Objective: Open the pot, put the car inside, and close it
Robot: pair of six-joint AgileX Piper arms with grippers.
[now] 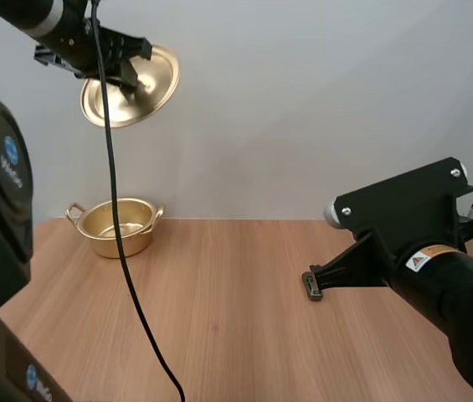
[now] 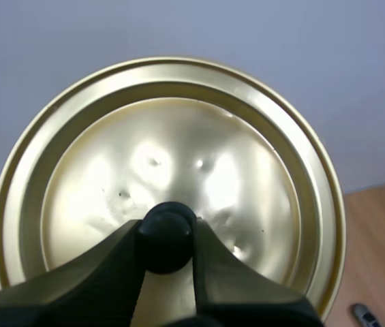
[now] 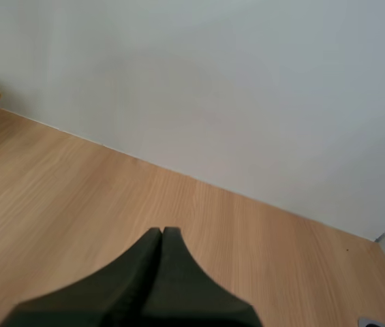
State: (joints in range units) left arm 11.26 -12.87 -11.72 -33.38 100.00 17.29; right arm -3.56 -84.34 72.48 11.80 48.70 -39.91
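one lid [image 2: 172,157] between left fingers [image 2: 103,269]; right fingers [image 3: 141,276] together, empty; one open pot [image 1: 119,241]

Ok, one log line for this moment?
pot open on table | left gripper holds lid aloft by knob | right gripper shut, empty, near car | car on table

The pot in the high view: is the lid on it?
No, the left gripper holds the lid up in the air, and the pot stands open on the table below.
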